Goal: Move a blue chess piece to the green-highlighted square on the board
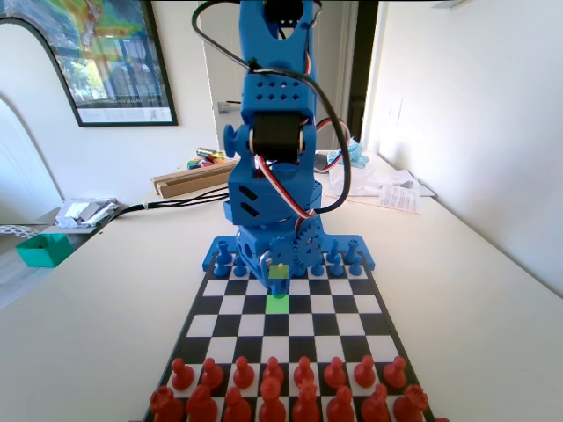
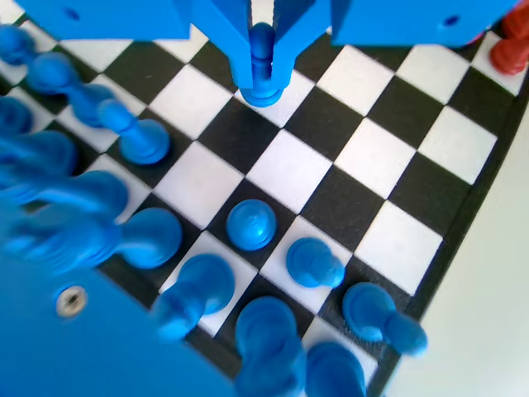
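Wrist view: blue chess piece [image 2: 262,62] upright

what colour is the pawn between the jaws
Blue: the pawn between the gripper jaws matches the arm. Wrist view shows it best.

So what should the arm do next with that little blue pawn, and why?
Probably open the tool and lift away. The blue pawn sits upright between its jaws, base seemingly on a square, and the fixed view puts the tool by the green square. Touchdown looks complete.
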